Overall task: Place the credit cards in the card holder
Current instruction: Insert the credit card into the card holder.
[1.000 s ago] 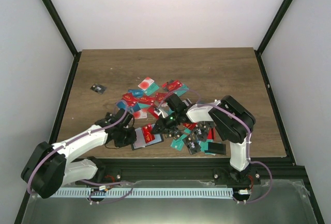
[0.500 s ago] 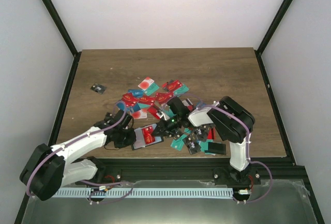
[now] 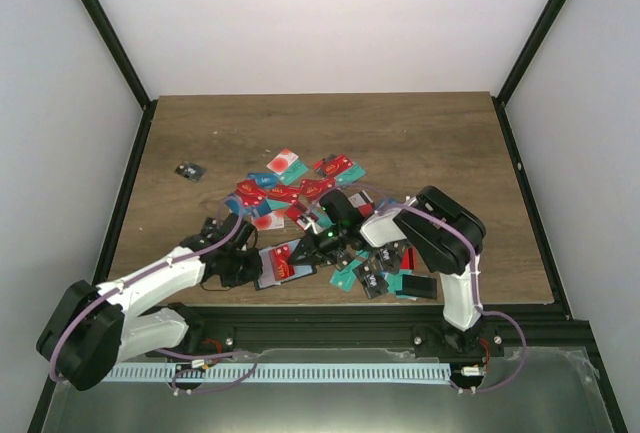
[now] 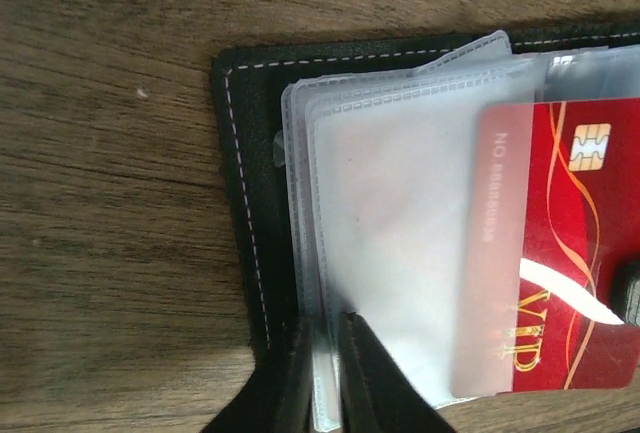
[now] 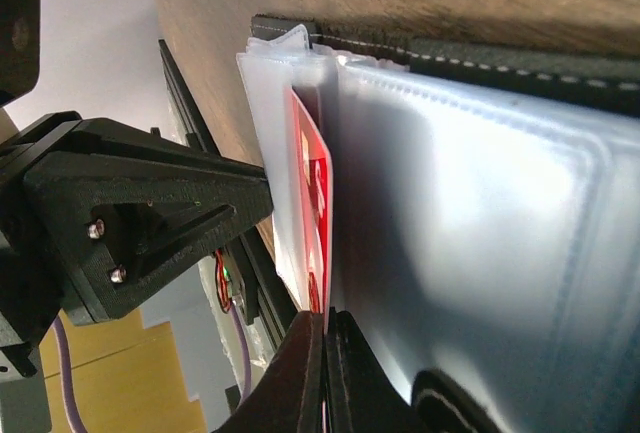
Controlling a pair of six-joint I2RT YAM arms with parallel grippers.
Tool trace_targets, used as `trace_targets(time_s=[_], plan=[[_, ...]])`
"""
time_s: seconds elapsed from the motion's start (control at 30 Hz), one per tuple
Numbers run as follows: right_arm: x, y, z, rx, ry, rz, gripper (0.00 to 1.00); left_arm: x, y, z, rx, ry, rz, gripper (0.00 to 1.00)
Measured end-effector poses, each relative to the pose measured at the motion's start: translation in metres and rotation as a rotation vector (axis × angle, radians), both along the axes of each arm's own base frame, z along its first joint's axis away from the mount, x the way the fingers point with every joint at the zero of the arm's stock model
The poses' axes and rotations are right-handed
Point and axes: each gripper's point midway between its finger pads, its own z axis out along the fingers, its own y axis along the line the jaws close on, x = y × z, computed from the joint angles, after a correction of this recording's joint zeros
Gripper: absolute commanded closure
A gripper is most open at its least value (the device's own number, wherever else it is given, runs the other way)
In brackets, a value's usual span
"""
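Observation:
The card holder (image 3: 282, 266) lies open near the table's front edge, its black stitched cover (image 4: 240, 203) flat and its grey-clear pockets (image 4: 400, 253) fanned out. My left gripper (image 4: 328, 353) is shut on the near edge of those pockets. A red credit card (image 4: 555, 253) sits partly under a clear pocket sheet. My right gripper (image 5: 326, 328) is shut on that red card's (image 5: 312, 203) edge, the card standing between the pocket sheets (image 5: 480, 233). In the top view the left gripper (image 3: 245, 268) and right gripper (image 3: 318, 249) meet over the holder. Several loose credit cards (image 3: 300, 191) lie behind it.
More red, teal and black cards (image 3: 385, 275) lie to the right of the holder by the right arm's base. A small black item (image 3: 189, 171) lies alone at the far left. The left gripper's black body (image 5: 130, 223) fills the left of the right wrist view.
My right gripper has moved down and left toward the holder with the red card. The left gripper has stayed in place, still on the pockets.

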Motion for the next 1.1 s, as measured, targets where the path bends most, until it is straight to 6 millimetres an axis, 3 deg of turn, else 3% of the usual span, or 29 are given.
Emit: trace_targets(time_s=[0.2,0.33,0.5,0.63,0.87,1.1], plan=[[0.0,0.008,0.0,0.014,0.01,0.03,0.99,-0.002,0.003,0.003,0.002,0.001,0.011,0.71],[-0.001,0.012,-0.001,0.016,0.009,0.046,0.99,0.0,0.004,0.02,-0.009,-0.028,0.034,0.72],[-0.001,0.014,-0.001,0.016,0.008,0.051,0.99,0.005,0.008,0.032,-0.004,-0.063,0.075,0.83],[-0.002,0.015,-0.001,0.016,0.007,0.053,0.99,-0.001,0.019,0.024,0.046,-0.028,0.109,0.92],[-0.009,0.023,-0.002,0.015,0.007,0.072,0.99,-0.017,0.03,-0.008,0.123,0.077,0.113,0.96],[-0.012,0.029,-0.003,0.006,0.013,0.058,0.99,-0.013,0.022,-0.009,0.088,0.068,0.098,0.96]])
